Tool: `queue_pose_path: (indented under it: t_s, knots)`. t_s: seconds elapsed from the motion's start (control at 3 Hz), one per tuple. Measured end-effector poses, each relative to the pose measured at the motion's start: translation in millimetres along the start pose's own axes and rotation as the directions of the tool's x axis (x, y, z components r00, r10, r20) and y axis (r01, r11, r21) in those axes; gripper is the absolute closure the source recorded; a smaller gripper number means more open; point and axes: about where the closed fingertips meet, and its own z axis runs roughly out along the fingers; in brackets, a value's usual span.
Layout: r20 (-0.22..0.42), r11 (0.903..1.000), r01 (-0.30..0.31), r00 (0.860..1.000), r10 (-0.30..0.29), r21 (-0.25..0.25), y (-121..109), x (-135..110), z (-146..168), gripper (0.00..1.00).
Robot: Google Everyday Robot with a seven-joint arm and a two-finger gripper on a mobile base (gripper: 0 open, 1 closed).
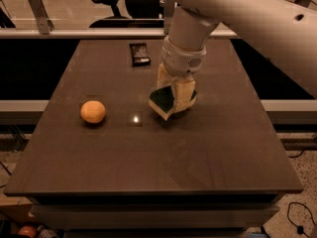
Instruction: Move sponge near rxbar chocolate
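Judging the carry step as being in hand, placing not yet done. Holding the sponge (161,100) clamped between the two fingers of the gripper (173,95), mid-table, slightly right of centre. Sitting tilted in the grip, green face showing toward the near left, seemingly just clear of the table (223,148), though hard telling. Lying flat near the far edge, left of the gripper and well apart from the sponge: rxbar chocolate (139,53). Resting at near left, not part of the job: round orange fruit (93,112). Needing next: shifting far and slightly left, then lowering and letting go just beside the bar without landing on it or nudging it. Reaching in from the far right with the arm (242,11), wrist pointing straight down over the sponge.
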Motion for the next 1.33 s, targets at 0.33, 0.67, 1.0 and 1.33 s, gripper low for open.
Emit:
queue_pose_path:
  t_s: [0.33, 0.67, 1.0, 1.33]
  knots:
    - [-0.017, 0.9914, -0.095, 0.995, 0.097, 0.091, -4, 18, -16, 1.00]
    - [-0.067, 0.9679, -0.129, 0.987, 0.146, 0.216, -12, 37, -38, 1.00]
    - [-0.137, 0.9444, -0.108, 0.978, 0.157, 0.311, -26, 56, -63, 1.00]
    - [-0.137, 0.9444, -0.108, 0.978, 0.157, 0.311, -26, 56, -63, 1.00]
